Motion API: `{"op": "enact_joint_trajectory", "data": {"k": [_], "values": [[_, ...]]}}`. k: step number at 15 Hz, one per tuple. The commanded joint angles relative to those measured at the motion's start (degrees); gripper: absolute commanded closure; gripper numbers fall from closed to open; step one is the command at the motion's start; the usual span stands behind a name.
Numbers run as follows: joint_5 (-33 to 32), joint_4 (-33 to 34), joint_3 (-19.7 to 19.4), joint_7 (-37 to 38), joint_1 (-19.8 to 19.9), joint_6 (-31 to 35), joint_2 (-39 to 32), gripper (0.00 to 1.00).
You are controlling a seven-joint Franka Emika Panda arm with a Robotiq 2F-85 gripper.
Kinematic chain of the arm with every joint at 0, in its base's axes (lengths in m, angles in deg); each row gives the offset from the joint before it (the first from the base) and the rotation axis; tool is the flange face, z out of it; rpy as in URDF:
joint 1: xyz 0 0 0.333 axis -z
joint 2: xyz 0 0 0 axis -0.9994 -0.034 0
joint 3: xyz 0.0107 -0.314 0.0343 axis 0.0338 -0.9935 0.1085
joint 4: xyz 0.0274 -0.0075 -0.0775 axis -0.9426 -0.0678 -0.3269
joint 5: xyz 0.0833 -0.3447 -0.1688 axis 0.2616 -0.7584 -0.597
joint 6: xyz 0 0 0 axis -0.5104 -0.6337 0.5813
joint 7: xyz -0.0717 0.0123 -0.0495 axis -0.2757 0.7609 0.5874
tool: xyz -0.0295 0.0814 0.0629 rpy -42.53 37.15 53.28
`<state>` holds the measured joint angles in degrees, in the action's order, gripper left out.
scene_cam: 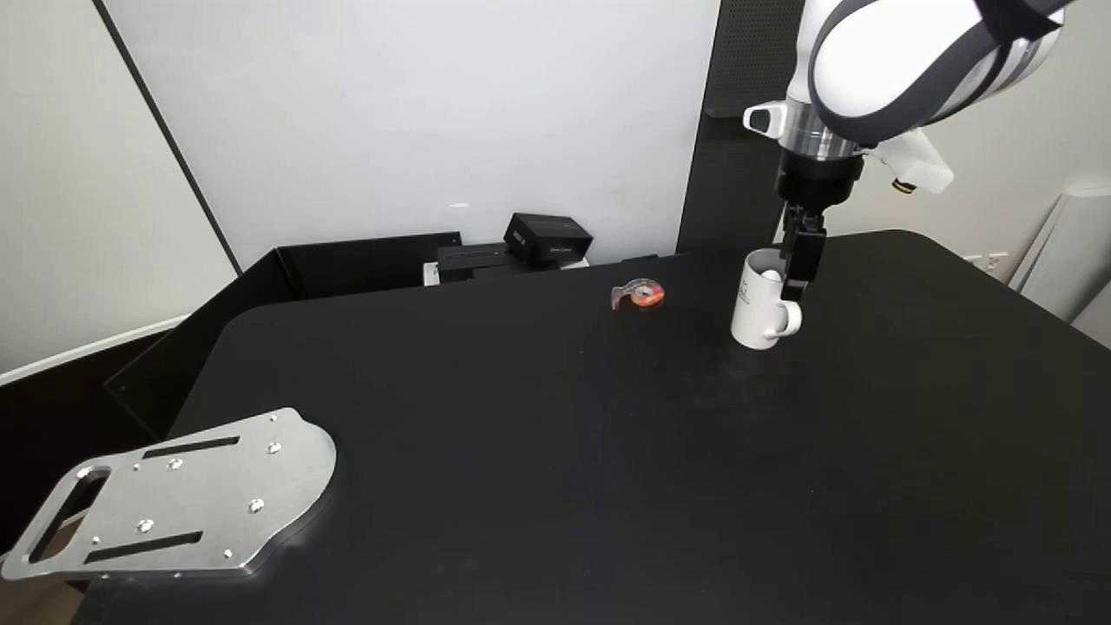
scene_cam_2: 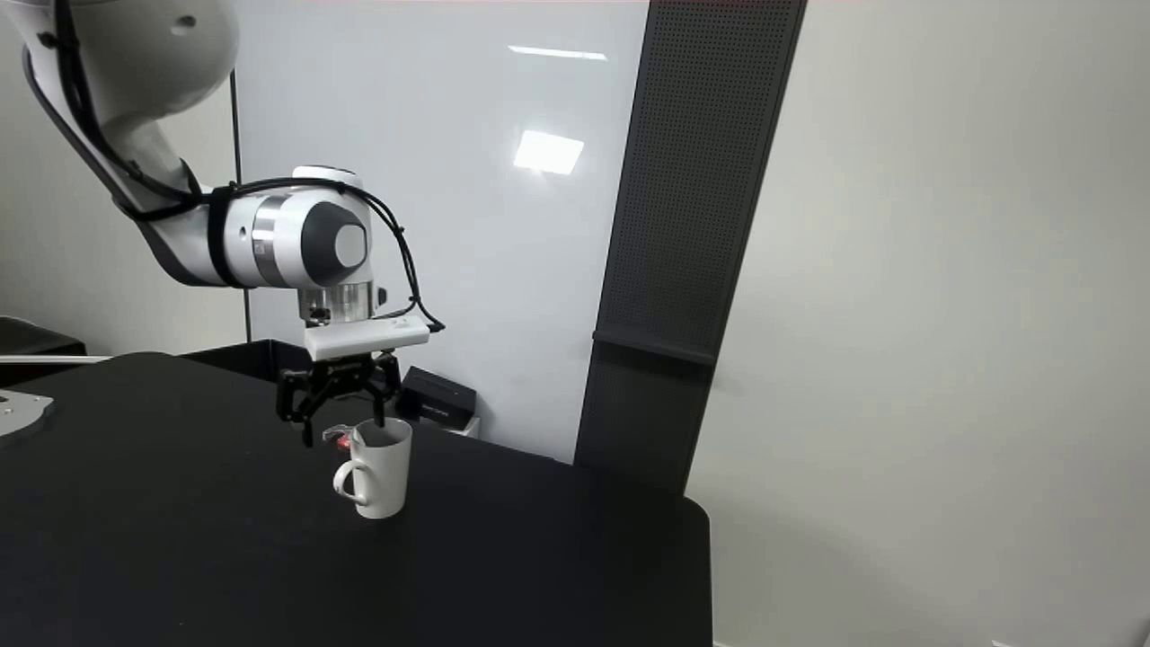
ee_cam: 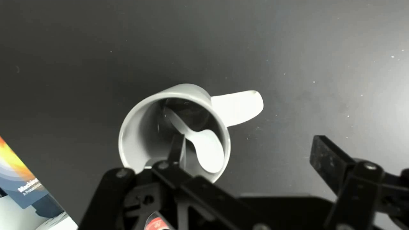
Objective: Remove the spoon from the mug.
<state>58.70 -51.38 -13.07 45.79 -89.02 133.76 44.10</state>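
Spoon [ee_cam: 209,151] inside the white mug [scene_cam: 757,315]; bowl end uppermost, close to the rim on the handle side, stem slanting down into the mug; bowl also visible at the mug's mouth in an exterior view; mug upright on the black table [scene_cam: 521,486]; gripper [ee_cam: 249,139] pointing down, jaws spread wide, holding nothing; in the wrist view one finger lies over the mug's opening beside the spoon's neck, the other outside the mug on the handle side, with the spoon's bowl and a stretch of mug wall between them; cannot tell whether the finger at the opening touches the spoon; small red-and-clear item [scene_cam: 644,293] on the table, near the mug and apart from it; slotted metal plate [scene_cam: 217,486] at the table's edge, well apart from both; black box [scene_cam: 547,239] beyond the table's edge in both exterior views.
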Motion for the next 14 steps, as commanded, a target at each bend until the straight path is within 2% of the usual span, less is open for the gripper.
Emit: {"op": "enact_joint_trajectory", "data": {"k": [1, 14], "values": [[-0.5, 1.8, 0.0, 0.7, 0.0, -0.2, -1.2, 0.0], [-0.6, 2.6, 0.2, 0.8, -0.4, 0.6, -1.7, 0.0]]}}
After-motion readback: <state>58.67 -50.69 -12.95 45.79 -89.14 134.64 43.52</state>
